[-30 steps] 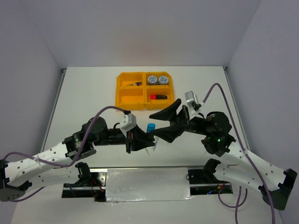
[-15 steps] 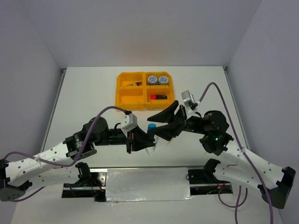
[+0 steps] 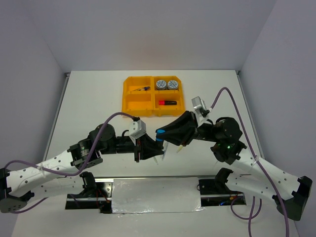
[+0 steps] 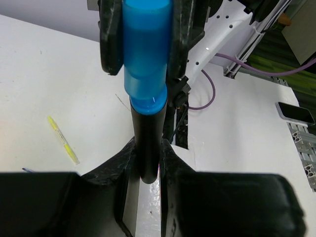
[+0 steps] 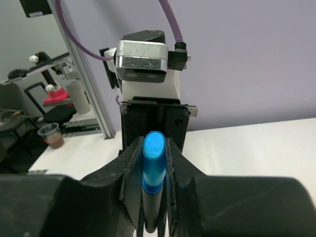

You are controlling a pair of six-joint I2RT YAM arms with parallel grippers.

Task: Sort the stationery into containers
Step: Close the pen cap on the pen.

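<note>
Two grippers on one highlighter (image 4: 146,106), held in the air above the near half of the table between the arms! The left gripper (image 4: 146,170) pinches the black barrel at its lower end, and the right gripper (image 5: 151,150) has its fingers pressed against both sides of the blue cap (image 4: 146,44). The pen's long axis runs straight from one gripper to the other, barrel end to the left arm and cap end to the right. The orange tray (image 3: 129,94) sits farther out, beyond this meeting point. Its near-right compartment holds a red-capped highlighter (image 3: 167,102) and lies closest to the right arm's side. My read: once the left lets go, the right has a short reach forward.
</note>
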